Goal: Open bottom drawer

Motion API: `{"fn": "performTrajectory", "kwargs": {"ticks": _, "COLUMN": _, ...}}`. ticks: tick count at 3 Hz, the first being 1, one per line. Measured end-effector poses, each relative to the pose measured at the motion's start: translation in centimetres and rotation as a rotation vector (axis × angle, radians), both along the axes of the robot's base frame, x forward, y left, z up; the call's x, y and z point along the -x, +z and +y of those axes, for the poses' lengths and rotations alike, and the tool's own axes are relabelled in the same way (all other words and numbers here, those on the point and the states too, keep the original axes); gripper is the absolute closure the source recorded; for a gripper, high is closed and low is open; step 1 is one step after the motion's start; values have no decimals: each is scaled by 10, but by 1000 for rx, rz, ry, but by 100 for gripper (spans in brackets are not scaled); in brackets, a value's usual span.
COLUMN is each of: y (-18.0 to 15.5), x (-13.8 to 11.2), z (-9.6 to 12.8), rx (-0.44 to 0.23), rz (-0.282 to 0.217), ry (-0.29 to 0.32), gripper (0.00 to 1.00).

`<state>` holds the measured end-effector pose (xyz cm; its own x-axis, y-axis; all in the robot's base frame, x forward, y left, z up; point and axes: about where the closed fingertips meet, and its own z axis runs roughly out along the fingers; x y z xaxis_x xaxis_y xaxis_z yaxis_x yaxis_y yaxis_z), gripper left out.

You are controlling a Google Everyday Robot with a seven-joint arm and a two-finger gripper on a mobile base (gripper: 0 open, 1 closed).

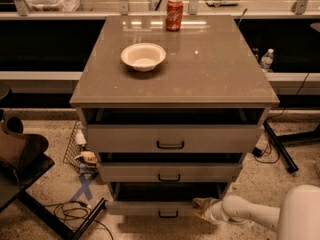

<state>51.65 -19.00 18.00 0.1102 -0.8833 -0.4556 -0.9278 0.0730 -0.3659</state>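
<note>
The bottom drawer (145,208) is the lowest and narrowest of three grey-beige fronts, with a small black bar handle (168,214). It stands pulled out a little, with a dark gap above its front. My gripper (201,209) sits at the drawer front's right end, just right of the handle, on the end of the white arm (250,213) that comes in from the lower right. The middle drawer (169,173) and the top drawer (170,139) are also open, each with its own black handle.
A white bowl (143,56) and a red soda can (174,14) rest on the cabinet top (215,69). Cables (75,211) and a dark chair (20,159) lie on the floor at left. A black stand leg (280,146) and a water bottle (266,60) are at right.
</note>
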Motion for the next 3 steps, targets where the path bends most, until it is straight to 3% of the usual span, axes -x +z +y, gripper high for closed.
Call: {"fn": "performTrajectory", "kwargs": {"ticks": 3, "y": 0, "x": 16, "z": -11, "rx": -1, "rz": 34, "ry": -21, "gripper": 100}}
